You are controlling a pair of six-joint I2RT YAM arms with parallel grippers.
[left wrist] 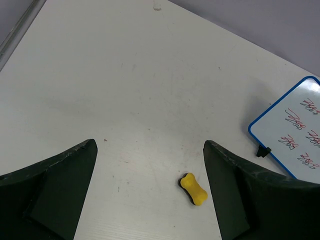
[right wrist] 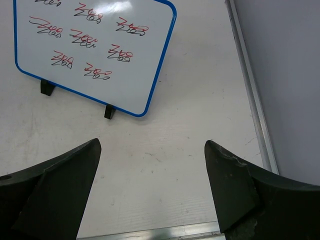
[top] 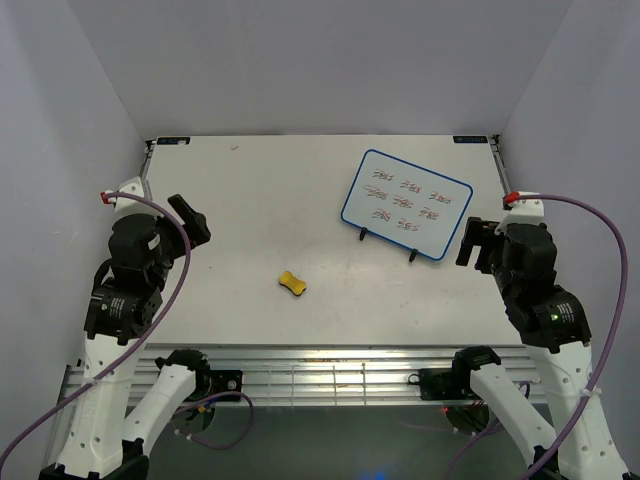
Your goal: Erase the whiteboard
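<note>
The whiteboard (top: 405, 204), blue-framed with two black feet and several red scribbles, lies at the table's back right; it also shows in the left wrist view (left wrist: 295, 135) and the right wrist view (right wrist: 95, 50). The yellow peanut-shaped eraser (top: 291, 284) lies on the table's middle, in the left wrist view (left wrist: 193, 189) near the right finger. My left gripper (top: 190, 222) is open and empty, held above the table at the left. My right gripper (top: 470, 243) is open and empty, just right of the whiteboard's near corner.
The white table (top: 280, 200) has a metal rail along its near edge (top: 330, 355) and right edge (right wrist: 250, 95). Grey walls enclose the back and both sides.
</note>
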